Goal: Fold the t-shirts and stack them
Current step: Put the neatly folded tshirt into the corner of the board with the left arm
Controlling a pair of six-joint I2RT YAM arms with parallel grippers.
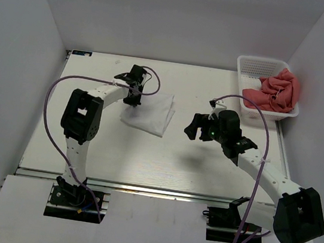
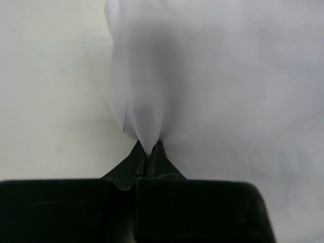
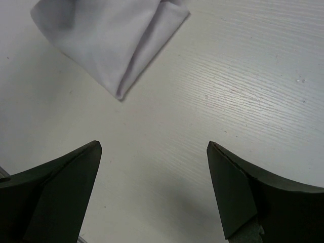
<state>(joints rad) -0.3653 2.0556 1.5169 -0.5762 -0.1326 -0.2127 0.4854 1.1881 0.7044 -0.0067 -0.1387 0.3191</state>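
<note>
A folded white t-shirt [image 1: 151, 113] lies on the table left of centre. My left gripper [image 1: 133, 96] sits at its left edge and is shut on a pinch of the white cloth [image 2: 147, 129], which rises from the closed jaws. My right gripper [image 1: 193, 128] hovers open and empty to the right of the shirt. In the right wrist view the shirt's corner [image 3: 109, 38] lies beyond the spread fingers [image 3: 76, 174]. A crumpled pink t-shirt [image 1: 278, 92] lies in the white basket [image 1: 255, 65] at the back right.
The white table [image 1: 162, 164] is bounded by grey walls at left, back and right. The basket stands against the right wall. Purple cables loop off both arms.
</note>
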